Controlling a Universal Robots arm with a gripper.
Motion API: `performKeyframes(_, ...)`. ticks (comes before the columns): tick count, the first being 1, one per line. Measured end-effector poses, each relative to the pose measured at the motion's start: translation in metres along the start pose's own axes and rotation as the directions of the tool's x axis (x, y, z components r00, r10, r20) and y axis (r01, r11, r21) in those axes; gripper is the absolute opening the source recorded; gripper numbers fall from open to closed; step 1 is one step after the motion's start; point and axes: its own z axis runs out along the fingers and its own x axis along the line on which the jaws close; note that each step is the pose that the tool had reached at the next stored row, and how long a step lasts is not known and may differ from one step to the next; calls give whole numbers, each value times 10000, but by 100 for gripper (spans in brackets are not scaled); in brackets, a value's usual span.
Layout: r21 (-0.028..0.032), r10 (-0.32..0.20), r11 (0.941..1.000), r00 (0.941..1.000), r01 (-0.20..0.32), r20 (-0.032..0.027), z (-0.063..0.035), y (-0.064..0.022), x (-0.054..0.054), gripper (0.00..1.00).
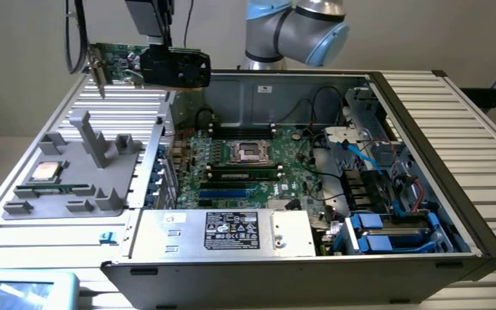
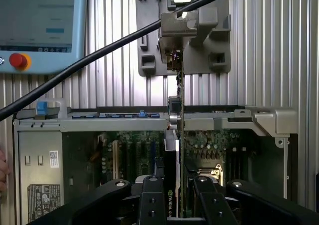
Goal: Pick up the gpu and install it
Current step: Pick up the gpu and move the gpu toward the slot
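Observation:
The gpu (image 1: 136, 63) hangs in the air above the far left corner of the open computer case (image 1: 429, 135). Its green board, black cooler and silver end bracket all show. My gripper (image 1: 157, 35) comes down from above and is shut on the card's upper edge. In the wrist view the gpu (image 2: 178, 110) appears edge-on between my two black fingers (image 2: 152, 202), with its silver bracket (image 2: 175, 28) at the far end. My gripper (image 2: 179, 205) clamps it from both sides. Below the card lies the motherboard (image 1: 248, 161) with its slots, well apart from it.
A grey parts fixture (image 1: 84, 187) at the exterior view's left holds a processor chip (image 1: 46, 171) and a memory stick (image 1: 54, 190). The power supply (image 1: 222, 229) fills the case's near side. Drive bays and cables (image 1: 386, 194) crowd its right. A pendant (image 2: 40, 21), black cable (image 2: 99, 53) and hand (image 2: 2, 168) show.

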Motion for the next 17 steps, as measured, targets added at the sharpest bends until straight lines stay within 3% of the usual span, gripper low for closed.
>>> performKeyframes(13,1,-32,10000,10000,32,0,-32,-586,-18,25)
performKeyframes(17,2,-60,10000,10000,60,-2,-40,-727,-22,25)
